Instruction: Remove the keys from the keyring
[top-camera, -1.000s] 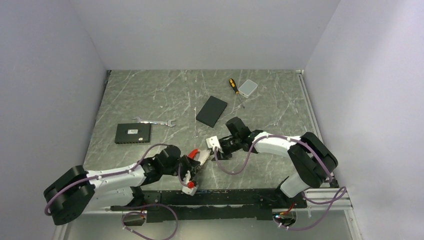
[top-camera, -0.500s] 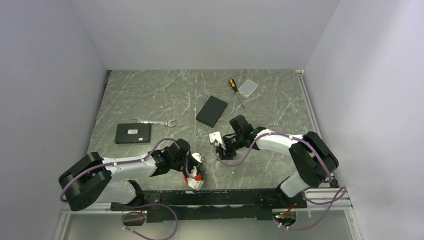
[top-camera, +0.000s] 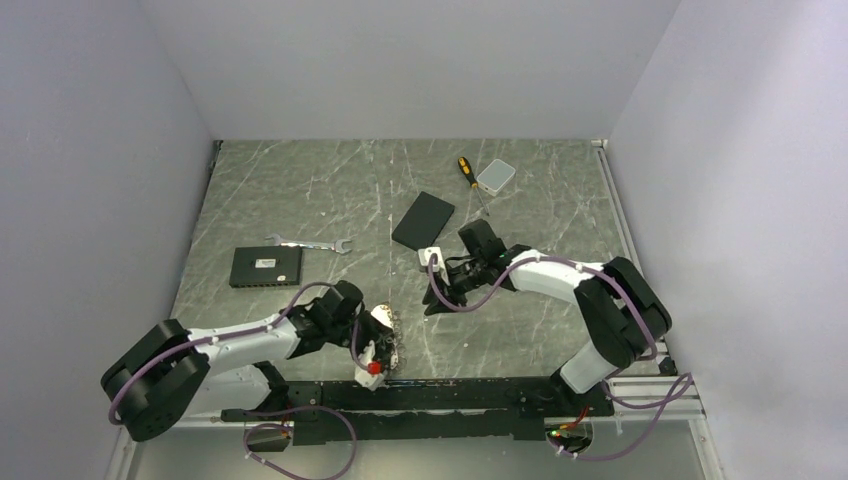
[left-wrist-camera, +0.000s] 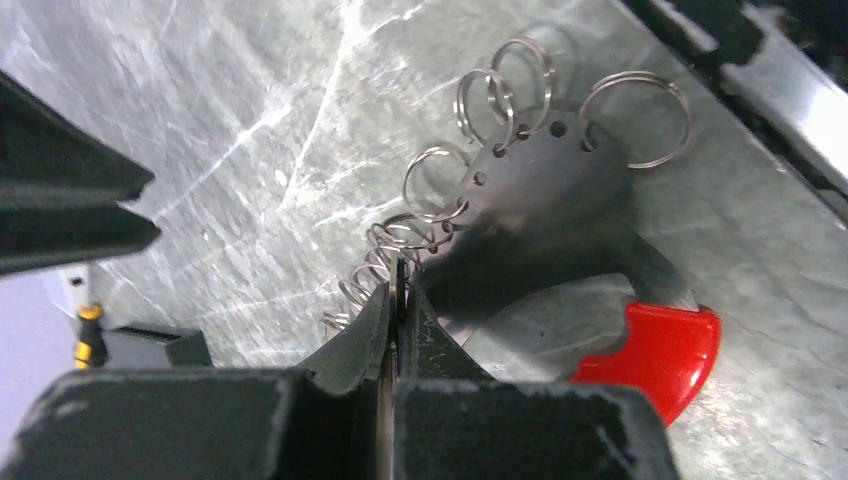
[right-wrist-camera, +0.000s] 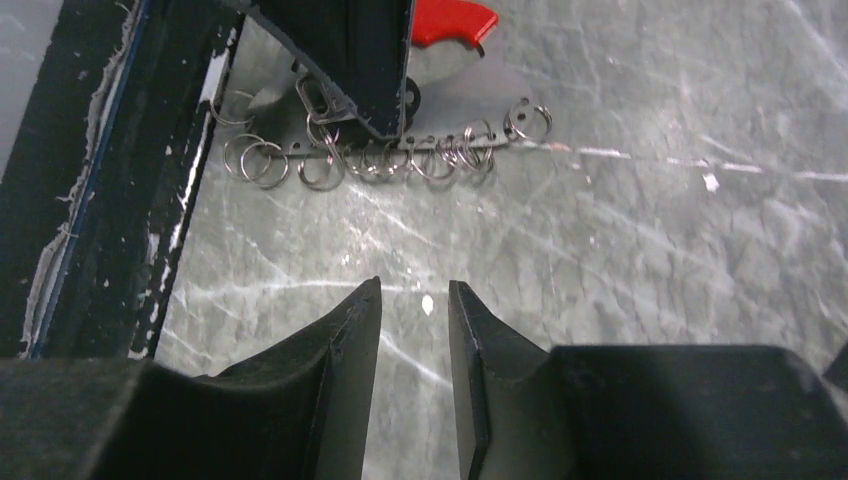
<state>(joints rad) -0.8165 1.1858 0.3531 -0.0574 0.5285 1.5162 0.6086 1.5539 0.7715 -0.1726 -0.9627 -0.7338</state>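
Black rail (top-camera: 450, 385) runs along the near table (top-camera: 300, 190) edge, just beside the keyring (left-wrist-camera: 540, 190). Further out: black box (top-camera: 266, 267), wrench (top-camera: 310, 242), black slab (top-camera: 422, 222). At the back: screwdriver (top-camera: 466, 171), white box (top-camera: 495, 176). All well apart from the keyring. Left jaws pressed together, pinching the keyring at its row of small rings. Right jaws slightly spread, empty, facing the keyring, not touching. Can't make out the keys.

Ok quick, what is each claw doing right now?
Left claw: closed, pinching the keyring.
Right claw: open, holding nothing.
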